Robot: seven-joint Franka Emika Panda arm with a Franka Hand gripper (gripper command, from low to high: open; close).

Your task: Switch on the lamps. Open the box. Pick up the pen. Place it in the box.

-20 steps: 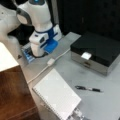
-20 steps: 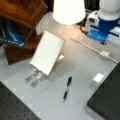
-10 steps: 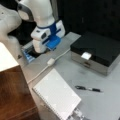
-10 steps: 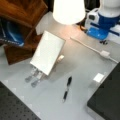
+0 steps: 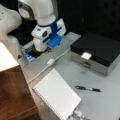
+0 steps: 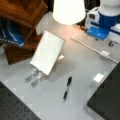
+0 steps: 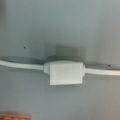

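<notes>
The gripper [image 5: 46, 50] hangs above the inline cord switch [image 7: 65, 72], grasping nothing; its jaws are parted; whether they are still opening, I cannot tell. The lamp [image 6: 68, 10] glows, the box [image 5: 96, 53] sits closed. The pen [image 6: 67, 88] lies near the notebook [image 5: 57, 96] — light, slick, probably best pinched mid-barrel.

All views are soft and blurred; the lampshade [image 6: 68, 10] glows overexposed, casting warm light on the table [image 6: 82, 57]; the switch [image 7: 65, 72] throws a faint shadow.
</notes>
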